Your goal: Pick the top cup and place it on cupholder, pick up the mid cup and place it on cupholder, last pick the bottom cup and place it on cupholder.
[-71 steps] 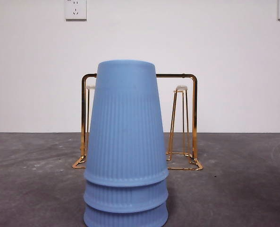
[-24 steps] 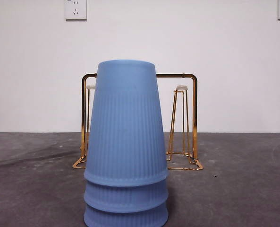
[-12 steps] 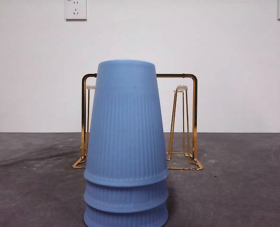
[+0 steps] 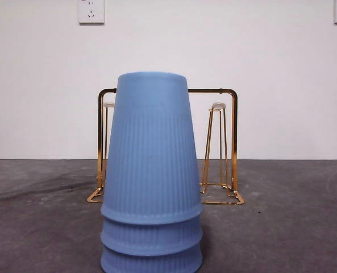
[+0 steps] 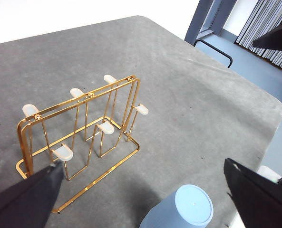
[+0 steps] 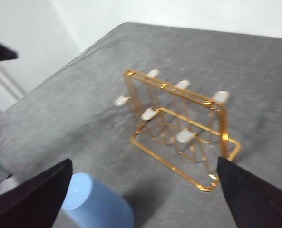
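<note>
1. Front view shows three blue ribbed cups nested upside down in one stack; the top cup (image 4: 151, 148) covers most of it, with the mid cup (image 4: 151, 238) and the bottom cup (image 4: 151, 263) showing only as rims beneath.
2. The stack stands upright on the grey desk (image 4: 282, 227), near the camera and at about 6 o'clock of the picture.
3. Directly behind the stack, at its 12 o'clock, stands the cupholder (image 4: 222, 153), a gold wire rack with white-tipped pegs. It is apart from the cups and no cup hangs on it.
4. Left wrist view looks down on the cupholder (image 5: 83, 128) and on the flat closed end of the top cup (image 5: 193, 205). The left gripper (image 5: 145, 199) hangs above the desk with its jaws spread wide and nothing between them.
5. Right wrist view, somewhat blurred, shows the rack and the cup stack from another angle. The right gripper (image 6: 145, 199) also hangs above, jaws wide apart and holding nothing.
6. A white wall (image 4: 270, 68) with two sockets rises behind the desk.
</note>
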You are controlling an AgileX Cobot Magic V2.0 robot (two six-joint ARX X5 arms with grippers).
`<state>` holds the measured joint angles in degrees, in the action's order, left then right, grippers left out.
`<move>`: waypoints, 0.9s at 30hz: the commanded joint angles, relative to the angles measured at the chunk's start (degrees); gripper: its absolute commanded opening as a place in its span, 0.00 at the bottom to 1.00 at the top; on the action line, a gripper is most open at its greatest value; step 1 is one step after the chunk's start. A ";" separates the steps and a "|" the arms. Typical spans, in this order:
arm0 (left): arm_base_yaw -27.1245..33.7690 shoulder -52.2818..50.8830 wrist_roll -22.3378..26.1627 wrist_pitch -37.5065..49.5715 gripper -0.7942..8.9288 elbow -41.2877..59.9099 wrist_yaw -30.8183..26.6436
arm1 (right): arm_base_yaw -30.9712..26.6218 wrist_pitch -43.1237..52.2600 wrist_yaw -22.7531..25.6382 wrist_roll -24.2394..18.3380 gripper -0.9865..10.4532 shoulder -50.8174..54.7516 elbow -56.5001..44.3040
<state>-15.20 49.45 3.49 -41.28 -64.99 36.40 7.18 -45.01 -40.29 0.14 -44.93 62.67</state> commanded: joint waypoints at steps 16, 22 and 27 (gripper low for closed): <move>-1.18 -7.34 -2.19 -4.52 0.63 -1.14 0.50 | 34.97 -0.39 19.65 4.68 0.51 -15.85 5.55; -2.01 -10.45 -1.95 -9.09 0.63 -1.14 0.48 | 41.64 -0.59 23.87 5.25 0.51 -23.87 7.58; -2.08 -12.31 -1.97 -10.73 0.63 -1.14 0.50 | 44.74 -0.48 28.57 5.18 0.52 -29.40 8.94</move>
<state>-17.06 36.95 1.52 -52.40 -64.99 36.40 51.13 -45.82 -12.21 4.78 -73.21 70.19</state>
